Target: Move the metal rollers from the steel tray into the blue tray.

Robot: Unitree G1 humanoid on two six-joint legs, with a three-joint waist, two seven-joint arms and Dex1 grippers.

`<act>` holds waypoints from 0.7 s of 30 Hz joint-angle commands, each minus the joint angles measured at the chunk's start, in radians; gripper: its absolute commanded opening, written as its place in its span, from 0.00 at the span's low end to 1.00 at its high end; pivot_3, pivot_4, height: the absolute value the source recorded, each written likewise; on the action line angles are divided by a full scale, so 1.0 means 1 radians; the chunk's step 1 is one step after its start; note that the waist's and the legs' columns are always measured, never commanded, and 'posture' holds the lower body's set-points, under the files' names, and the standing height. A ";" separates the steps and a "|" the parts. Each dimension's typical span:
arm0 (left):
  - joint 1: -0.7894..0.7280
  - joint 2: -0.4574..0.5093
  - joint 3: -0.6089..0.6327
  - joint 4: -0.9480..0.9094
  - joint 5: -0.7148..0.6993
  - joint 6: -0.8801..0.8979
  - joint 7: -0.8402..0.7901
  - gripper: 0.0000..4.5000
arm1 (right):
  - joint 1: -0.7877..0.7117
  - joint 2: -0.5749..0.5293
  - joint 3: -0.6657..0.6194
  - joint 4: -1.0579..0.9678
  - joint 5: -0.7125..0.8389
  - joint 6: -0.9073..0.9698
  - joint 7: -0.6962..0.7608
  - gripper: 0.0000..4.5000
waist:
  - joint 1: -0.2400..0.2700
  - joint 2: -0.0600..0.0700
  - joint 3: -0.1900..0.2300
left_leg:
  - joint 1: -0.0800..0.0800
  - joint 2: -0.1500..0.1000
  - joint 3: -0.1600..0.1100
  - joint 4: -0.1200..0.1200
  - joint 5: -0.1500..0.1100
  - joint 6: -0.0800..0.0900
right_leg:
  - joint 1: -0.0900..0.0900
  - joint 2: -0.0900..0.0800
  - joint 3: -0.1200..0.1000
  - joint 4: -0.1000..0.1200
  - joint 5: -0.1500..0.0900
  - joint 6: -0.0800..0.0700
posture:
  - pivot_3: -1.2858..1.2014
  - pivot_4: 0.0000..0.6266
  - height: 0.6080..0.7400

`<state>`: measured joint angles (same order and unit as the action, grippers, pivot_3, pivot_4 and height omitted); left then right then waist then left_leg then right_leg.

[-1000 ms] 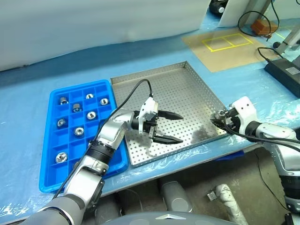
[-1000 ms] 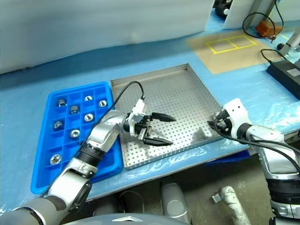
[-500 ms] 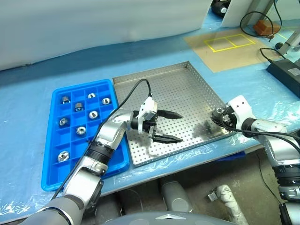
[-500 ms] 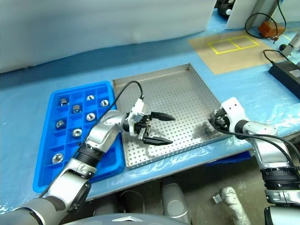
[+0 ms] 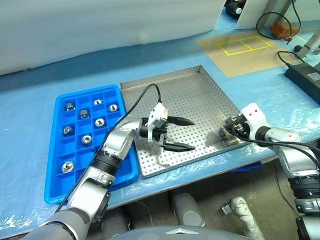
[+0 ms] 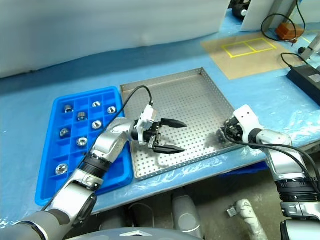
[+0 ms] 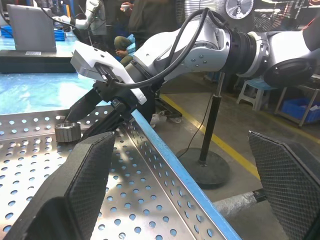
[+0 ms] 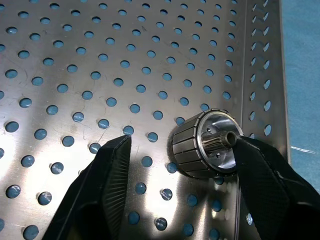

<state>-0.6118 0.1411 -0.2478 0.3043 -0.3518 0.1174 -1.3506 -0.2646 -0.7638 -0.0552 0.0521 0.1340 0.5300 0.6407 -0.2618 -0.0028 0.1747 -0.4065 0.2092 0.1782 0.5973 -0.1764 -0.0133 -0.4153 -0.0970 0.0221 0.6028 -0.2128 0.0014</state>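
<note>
Far left of both pincers, the blue tray (image 5: 60,150) lies on the blue table cover (image 5: 30,100), its long right edge hard against the steel tray's (image 5: 200,90) left rim. Eight rollers (image 5: 86,139) sit in separate compartments, well behind the left pincer's wrist; other cells stand free.

Left pincer (image 5: 182,134) hangs over the steel tray's middle, pointing twd the right rim, fingers spread wide w/ nothing between. Open perforated floor lies all round it, esp. twd the far rim.

Right pincer (image 8: 180,150) is down at the steel tray's right rim, near the front right corner. One roller (image 8: 205,145) stands on its end on the floor btwn the spread fingers (image 8: 107,185), closer to the rim-side finger, whose tip overlaps its end; can't tell if they touch. Other finger is clear of it. Raised rim runs just beside the roller, so little room that side; bare floor on the other side.
</note>
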 commanded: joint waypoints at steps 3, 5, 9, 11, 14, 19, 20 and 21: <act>0.000 0.001 0.004 -0.042 -0.013 -0.013 0.007 1.00 | 0.003 0.021 0.031 -0.011 -0.033 -0.008 -0.012 0.30 | -0.003 0.000 0.000 | 0.000 0.000 0.000 0.000 0.000 0.000 | 0.000 0.000 0.000 0.000 0.000 0.000 | 0.27 0.24 1.00; 0.000 0.004 0.006 -0.042 -0.013 -0.014 0.011 1.00 | -0.002 0.024 0.027 0.000 -0.031 -0.013 -0.006 0.25 | -0.003 -0.001 0.000 | 0.000 0.001 0.000 0.000 0.000 0.000 | 0.000 0.001 0.000 0.000 0.000 0.000 | 0.27 0.24 1.00; 0.000 0.008 0.008 -0.043 -0.012 -0.015 0.013 1.00 | -0.012 0.022 0.028 0.021 -0.052 -0.022 -0.021 0.19 | -0.003 -0.001 0.000 | 0.001 0.000 0.000 0.000 0.000 0.000 | 0.001 0.000 0.000 0.000 0.000 0.000 | 0.27 0.24 1.00; -0.001 0.009 0.008 -0.040 -0.011 -0.017 0.015 1.00 | -0.013 0.021 0.021 0.016 -0.036 -0.042 0.001 0.19 | -0.003 -0.001 0.000 | 0.001 0.000 0.000 0.000 0.000 0.000 | 0.001 0.000 0.000 0.000 0.000 0.001 | 0.27 0.24 1.00; -0.002 0.009 0.009 -0.039 -0.011 -0.019 0.018 1.00 | -0.029 0.029 0.022 0.030 -0.050 -0.035 -0.022 0.19 | -0.003 -0.001 0.000 | 0.001 0.000 0.000 0.000 0.000 0.000 | 0.000 0.000 0.000 0.000 -0.001 0.001 | 0.27 0.24 1.00; -0.002 0.010 0.008 -0.039 -0.011 -0.021 0.020 1.00 | -0.027 0.039 0.014 0.021 -0.043 -0.041 -0.013 0.19 | -0.002 -0.001 0.000 | 0.000 0.000 0.000 -0.001 0.000 0.000 | 0.000 0.000 0.000 0.000 -0.001 0.001 | 0.27 0.24 1.00; -0.001 0.011 0.008 -0.040 -0.012 -0.020 0.020 1.00 | -0.028 0.039 0.014 0.018 -0.050 -0.041 -0.021 0.19 | -0.002 -0.001 0.000 | 0.000 0.000 0.000 -0.001 0.000 0.000 | 0.000 0.000 0.000 0.000 -0.001 0.001 | 0.27 0.24 1.00; -0.002 0.012 0.007 -0.041 -0.012 -0.019 0.019 1.00 | -0.032 0.038 0.013 0.010 -0.050 -0.038 -0.021 0.19 | -0.002 -0.001 0.000 | 0.000 0.000 0.000 -0.001 0.000 0.000 | 0.000 0.000 0.000 0.000 -0.001 0.002 | 0.27 0.24 1.00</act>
<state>-0.6114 0.1542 -0.2475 0.3010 -0.3518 0.1126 -1.3310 -0.2926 -0.7299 -0.0458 0.0723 0.0936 0.4878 0.6237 -0.2640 -0.0042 0.1749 -0.4064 0.2090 0.1780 0.5965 -0.1767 -0.0131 -0.4156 -0.0973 0.0219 0.6026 -0.2137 0.0029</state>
